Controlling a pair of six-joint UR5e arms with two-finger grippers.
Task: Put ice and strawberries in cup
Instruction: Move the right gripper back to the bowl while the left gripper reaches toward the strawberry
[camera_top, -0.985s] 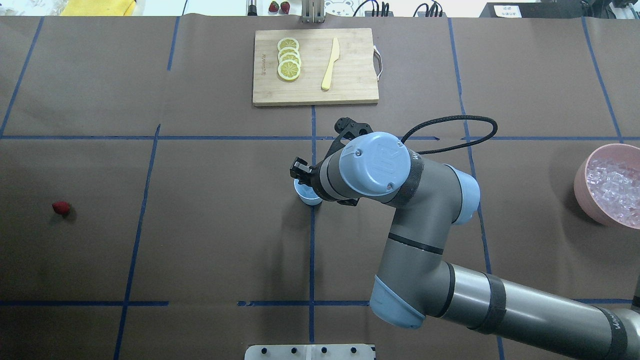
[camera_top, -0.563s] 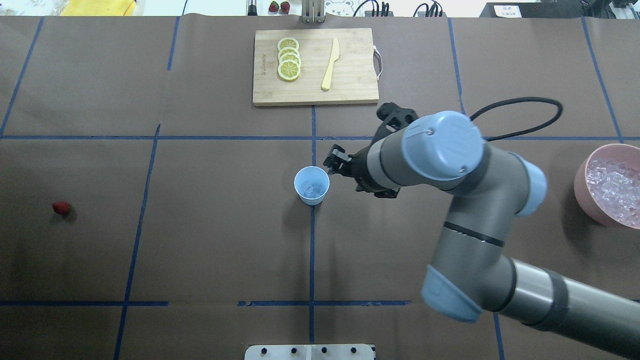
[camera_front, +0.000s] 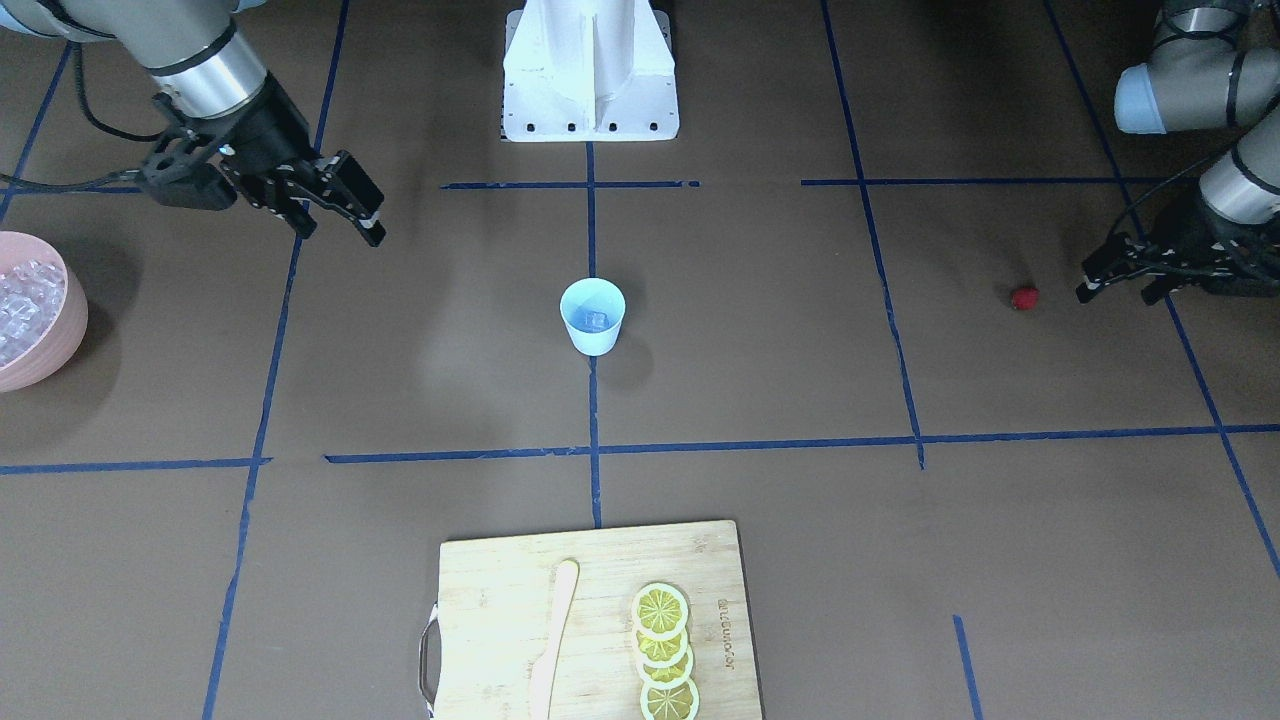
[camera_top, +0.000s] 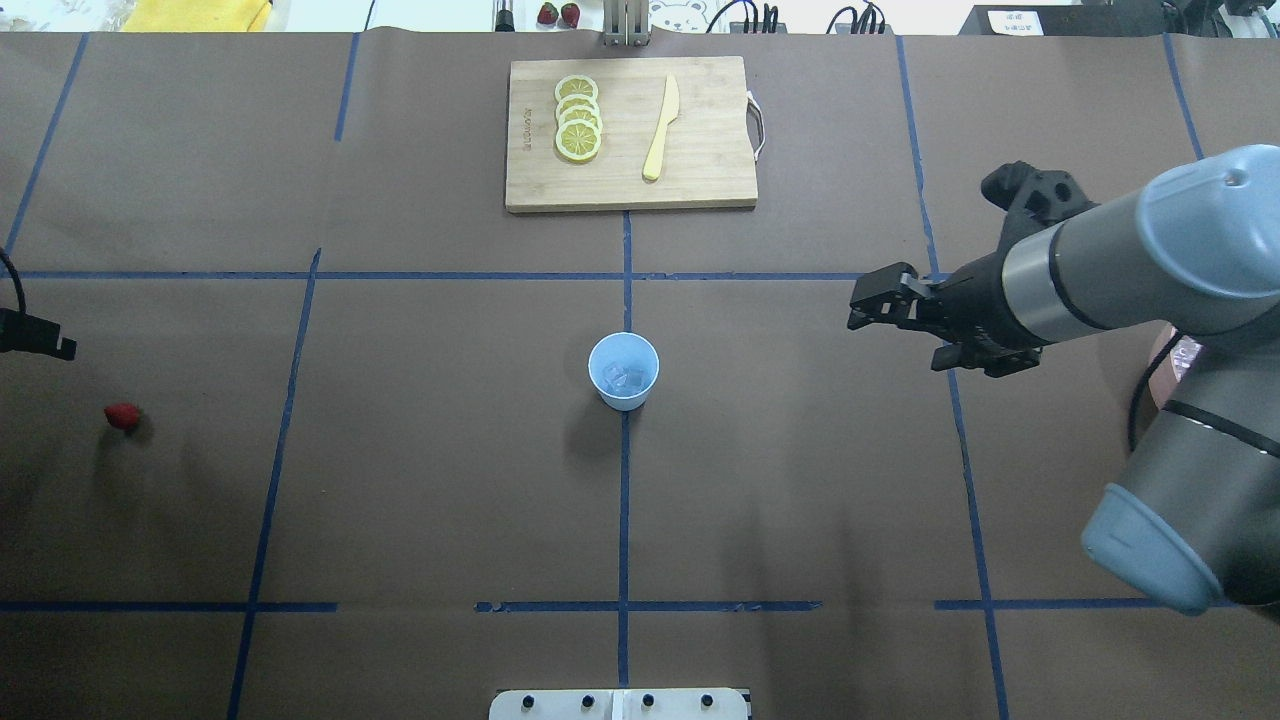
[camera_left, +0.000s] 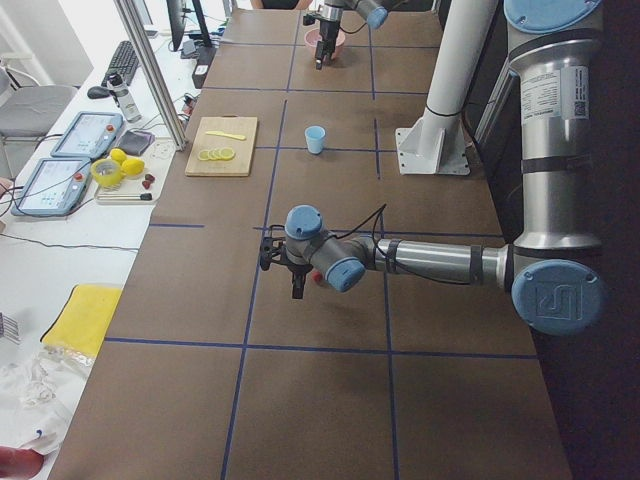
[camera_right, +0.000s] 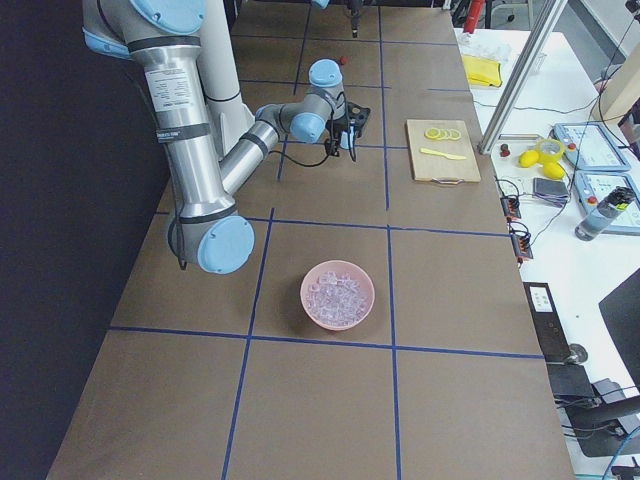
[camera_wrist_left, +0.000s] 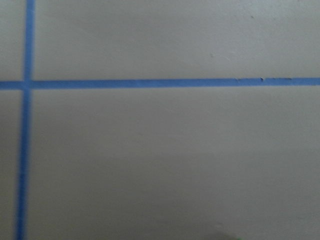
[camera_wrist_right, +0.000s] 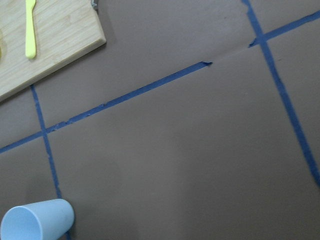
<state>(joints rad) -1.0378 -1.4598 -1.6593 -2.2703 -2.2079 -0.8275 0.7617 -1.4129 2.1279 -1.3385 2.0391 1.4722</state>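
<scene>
Between the parted fingers of the right gripper (camera_front: 343, 222) nothing is held: the jaws stand released and empty above bare table (camera_top: 450, 480), between the cup (camera_top: 623, 371) and the pink bowl (camera_front: 72, 330), well apart from both. Judged from this pose, the arm sits on the route linking its supply of cubes to the cup, so another fetch or a retreat are equally open to it. The left gripper (camera_front: 1113, 288), at the table's opposite end, appears likewise spread and empty. Its fingers are directed toward the strawberry (camera_front: 1023, 298), near it but not touching; this placement suggests an approach to a grasp, a step not yet done. Its wrist camera shows only table and blue tape (camera_wrist_left: 150, 83), no berry.

The cup stands upright at mid-table on the central tape line: small, light blue, tapered toward the base, pale-rimmed, without handle. Ice (camera_top: 626, 379) lies at its bottom as a few glossy, translucent cubes; their number cannot be told. More cubes fill the bowl. The strawberry is small, roundish and dark red, lying alone on the brown surface, well apart from the cup. On the far cutting board (camera_top: 705, 170), lemon slices (camera_top: 578, 120) and a yellow knife (camera_top: 661, 130) play no part.
</scene>
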